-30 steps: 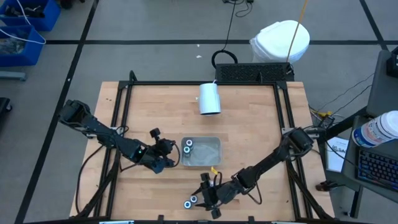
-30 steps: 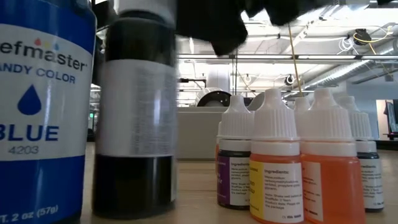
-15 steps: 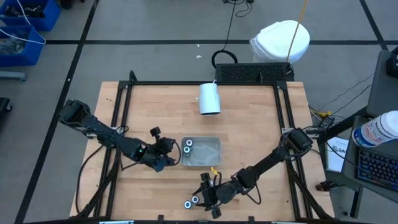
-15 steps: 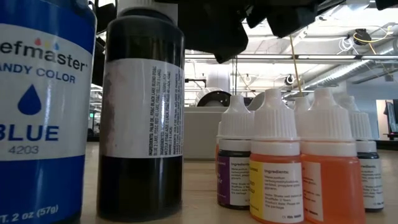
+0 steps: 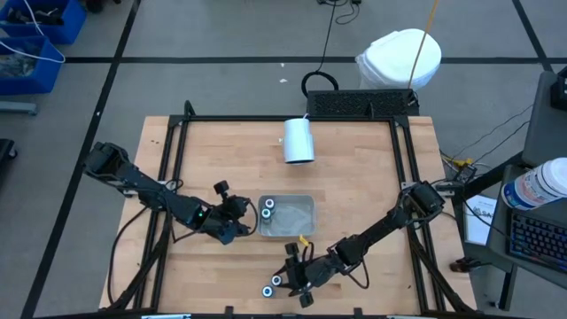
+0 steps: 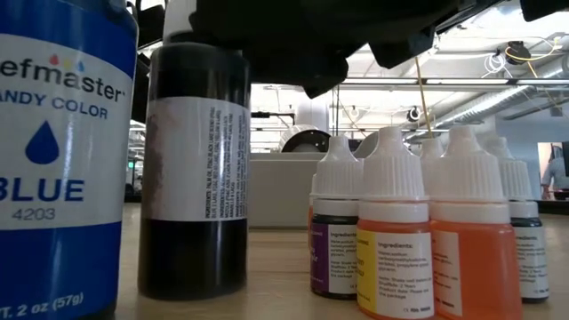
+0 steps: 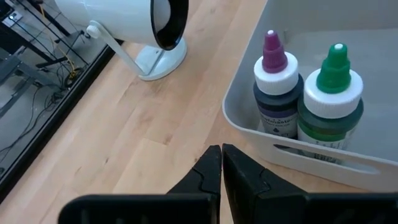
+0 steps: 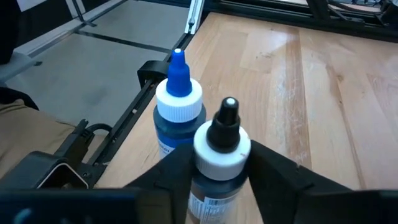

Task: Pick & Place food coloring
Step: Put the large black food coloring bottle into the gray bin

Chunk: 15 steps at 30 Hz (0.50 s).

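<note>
Two wider food coloring bottles stand near the table's near edge: a blue-tipped one (image 8: 179,107) (image 6: 62,151) and a black-tipped one (image 8: 222,149) (image 6: 196,169), seen from above as a pair (image 5: 271,285). My right gripper (image 5: 287,281) (image 8: 222,177) is shut on the black one. Two more, purple-tipped (image 7: 277,93) and green-tipped (image 7: 333,99), stand upright in the grey tray (image 5: 301,217). Several small white-capped bottles (image 6: 418,231) stand in a cluster close to the low camera. My left gripper (image 5: 239,223) (image 7: 221,155) is shut and holds nothing, just left of the tray. My right gripper pinches the black-tipped bottle between its two fingers (image 8: 171,171), on the dark body just below the white cap (image 8: 208,186). The fingers come nearly level from the table's right. The bottle stays upright; whether its base (image 6: 191,289) is off the table I cannot tell.
A large white lamp-like cylinder stands on a round base toward the far edge. The tray's left wall (image 7: 298,155) has a slot handle. A black frame runs around the table (image 5: 288,119). Bare wood lies between the tray and the cylinder.
In the low view the black bottle was blurred in motion a second ago, then stood sharp. It now looks a little narrower, with its base higher in the picture. My right gripper has shifted slightly with it.
</note>
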Tool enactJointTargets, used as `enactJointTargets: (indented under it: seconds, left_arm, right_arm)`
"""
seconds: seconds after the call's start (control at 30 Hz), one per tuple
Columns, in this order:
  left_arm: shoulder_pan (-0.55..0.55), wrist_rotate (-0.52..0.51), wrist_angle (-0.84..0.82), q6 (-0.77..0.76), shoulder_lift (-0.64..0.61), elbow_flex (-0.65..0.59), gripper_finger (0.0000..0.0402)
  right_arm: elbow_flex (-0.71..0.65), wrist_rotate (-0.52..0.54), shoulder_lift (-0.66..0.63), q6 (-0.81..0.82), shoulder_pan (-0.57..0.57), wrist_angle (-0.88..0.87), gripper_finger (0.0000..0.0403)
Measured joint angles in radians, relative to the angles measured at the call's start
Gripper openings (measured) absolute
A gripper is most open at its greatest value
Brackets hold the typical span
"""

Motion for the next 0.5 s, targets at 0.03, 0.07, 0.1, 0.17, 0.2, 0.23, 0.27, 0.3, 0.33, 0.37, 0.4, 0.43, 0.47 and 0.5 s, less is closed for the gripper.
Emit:
enactJointTargets:
  seconds: [0.03,0.07,0.1,0.17,0.2,0.23,0.27,0.3,0.33,0.37,0.4,0.43,0.47,0.5]
  left_arm:
    - [0.000,0.004,0.001,0.000,0.000,0.000,0.0024]
    - [0.000,0.004,0.000,0.000,0.000,0.000,0.0024]
    - [0.000,0.004,0.000,0.000,0.000,0.000,0.0024]
    - [0.000,0.004,0.000,0.001,0.000,0.000,0.0024]
    - [0.000,0.003,0.000,0.004,0.000,0.000,0.0024]
    - [0.000,0.003,0.000,0.004,0.000,0.000,0.0024]
    - [0.000,0.003,0.000,0.005,0.000,0.000,0.0024]
    - [0.000,0.003,0.000,0.005,0.000,0.000,0.0024]
    - [0.000,0.003,0.000,0.005,0.000,0.000,0.0024]
    - [0.000,0.003,0.000,0.005,0.000,0.000,0.0024]
    - [0.000,0.003,0.000,0.005,0.000,0.000,0.0024]
    - [0.000,0.003,0.000,0.004,0.000,0.000,0.0024]
    - [0.000,0.003,0.000,0.003,0.000,0.000,0.0024]
    - [0.000,0.003,0.001,0.001,0.000,0.000,0.0024]
  right_arm:
    - [0.000,0.000,0.000,-0.002,0.000,0.000,0.0116]
    - [0.000,0.000,0.000,-0.003,0.000,0.000,0.0108]
    - [0.000,0.000,0.000,-0.008,0.000,0.001,0.0103]
    - [0.000,0.000,0.000,-0.018,0.000,0.001,0.0103]
    - [0.000,0.000,0.000,-0.022,0.000,0.001,0.0103]
    - [0.000,0.000,0.000,-0.027,0.000,0.001,0.0103]
    - [0.000,0.000,0.000,-0.035,0.000,0.001,0.0103]
    - [0.000,0.001,-0.002,-0.046,0.000,0.000,0.0103]
    - [0.000,0.004,-0.007,-0.055,0.000,-0.008,0.0103]
    - [-0.001,0.010,-0.016,-0.059,0.000,-0.021,0.0104]
    - [-0.002,0.027,-0.029,-0.063,0.001,-0.037,0.0106]
    - [-0.002,0.039,-0.044,-0.066,0.000,-0.058,0.0107]
    - [-0.002,0.055,-0.065,-0.069,0.000,-0.083,0.0107]
    - [-0.002,0.067,-0.086,-0.073,0.000,-0.111,0.0107]
